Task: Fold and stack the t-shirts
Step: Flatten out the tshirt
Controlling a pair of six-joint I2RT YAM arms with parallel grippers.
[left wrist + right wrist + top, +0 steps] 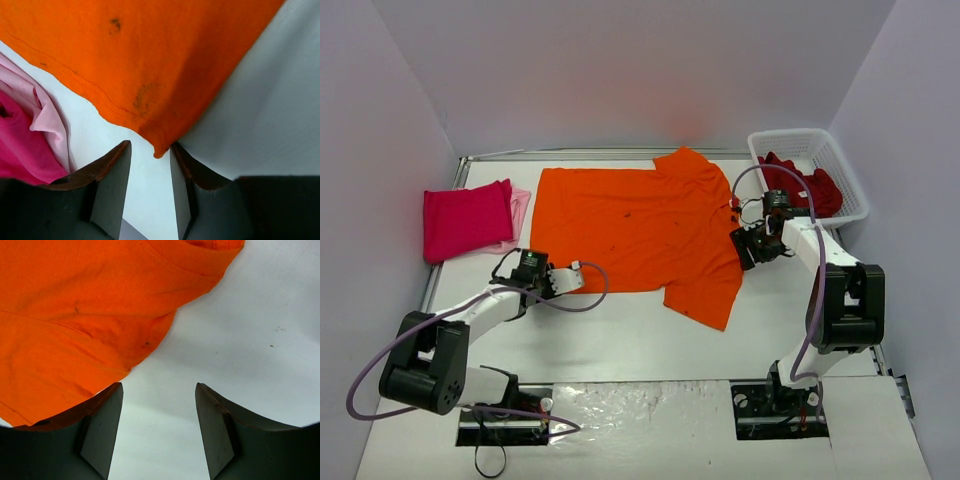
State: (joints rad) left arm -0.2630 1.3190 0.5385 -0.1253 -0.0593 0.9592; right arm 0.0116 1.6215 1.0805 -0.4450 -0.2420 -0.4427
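Left pincer (pixel 150 145), part-open, frames a corner of the orange shirt (pixel 150 55), gripping nothing. Right pincer (pixel 159 386) gapes empty at its edge.

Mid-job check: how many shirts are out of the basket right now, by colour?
Orange t-shirt: 1
Magenta-pink t-shirt: 1
Pale pink t-shirt: 1
Total: 3
Not counted: the dark red cloth heaped in the basket, since its pieces cannot be told apart.
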